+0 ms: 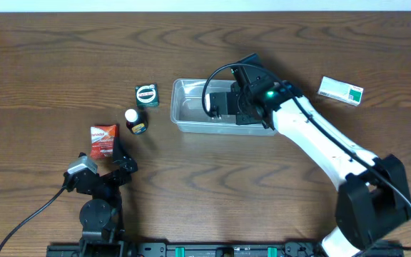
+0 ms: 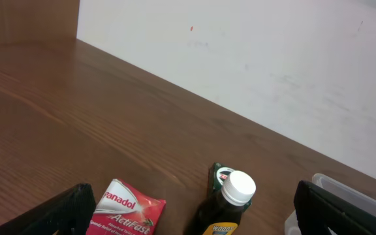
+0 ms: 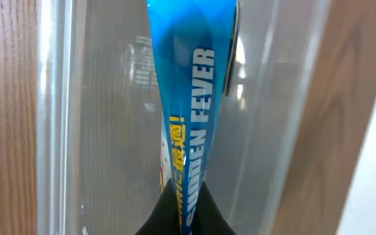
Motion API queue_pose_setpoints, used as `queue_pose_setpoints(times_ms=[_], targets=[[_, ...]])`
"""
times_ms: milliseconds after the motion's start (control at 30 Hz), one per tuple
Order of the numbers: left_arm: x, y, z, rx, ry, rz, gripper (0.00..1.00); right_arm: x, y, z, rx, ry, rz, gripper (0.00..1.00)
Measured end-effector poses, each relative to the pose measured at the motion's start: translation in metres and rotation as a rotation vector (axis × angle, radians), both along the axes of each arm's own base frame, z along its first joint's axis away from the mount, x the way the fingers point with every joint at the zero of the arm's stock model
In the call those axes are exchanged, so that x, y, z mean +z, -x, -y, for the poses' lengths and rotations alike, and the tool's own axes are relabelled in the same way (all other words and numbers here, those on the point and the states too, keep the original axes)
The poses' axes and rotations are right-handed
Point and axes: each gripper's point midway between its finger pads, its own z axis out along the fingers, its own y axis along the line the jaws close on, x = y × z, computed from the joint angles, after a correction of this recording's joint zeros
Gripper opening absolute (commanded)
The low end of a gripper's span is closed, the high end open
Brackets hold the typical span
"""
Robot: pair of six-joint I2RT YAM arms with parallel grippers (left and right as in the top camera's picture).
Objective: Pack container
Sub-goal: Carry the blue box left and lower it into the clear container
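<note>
The clear, shallow rectangular plastic tub point(image 1: 185, 108) sits mid-frame on the brown wooden tabletop point(image 1: 48, 71). My right hand point(image 3: 181, 219), over its right half, is clamped on a blue glossy packet point(image 3: 191, 98). My left hand point(image 2: 198, 219), lower left, is spread apart near a red cardboard box point(image 1: 103, 140).

blue packet point(image 3: 188, 117) cut off at top, bottle point(image 2: 232, 196) cropped at bottom

clear container point(image 1: 188, 107), blue sachet point(image 3: 188, 98), red box point(image 1: 103, 141)
</note>
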Motion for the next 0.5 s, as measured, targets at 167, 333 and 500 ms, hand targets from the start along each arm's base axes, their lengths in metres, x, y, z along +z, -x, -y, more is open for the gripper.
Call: queue_pose_setpoints(times_ms=[167,333,500], targets=[[0.000,0.000,0.000,0.000,0.000,0.000,0.98,-0.020,-0.002,-0.002,0.007,0.015,-0.028,0.01],[0.000,0.000,0.000,0.000,0.000,0.000,0.98,-0.022,-0.007,-0.005,0.010,0.005,-0.014,0.01],[0.000,0.000,0.000,0.000,0.000,0.000,0.98,-0.022,-0.009,-0.002,0.002,0.002,-0.014,0.01]])
